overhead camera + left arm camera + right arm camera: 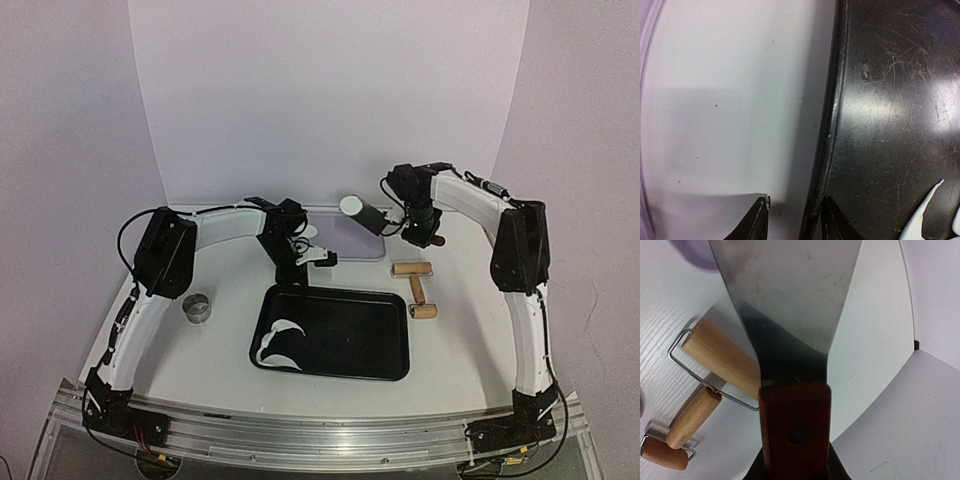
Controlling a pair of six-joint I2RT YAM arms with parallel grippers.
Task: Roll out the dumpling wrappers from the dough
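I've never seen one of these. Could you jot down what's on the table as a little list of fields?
Left hand: open, empty, over the rim of the black tray
Right hand: shut on a wooden-handled scraper
Dough: curved white strips on the tray
Roller: wooden, on the table right of the tray
Ring cutter: metal, left of the tray

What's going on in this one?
The right gripper holds a wooden-handled metal scraper above the table, near the wooden rolling pin lying there. The left gripper is open, its fingers straddling the far rim of the black tray and gripping nothing. Only curved dough scraps lie in the tray. A metal ring cutter sits to its left.
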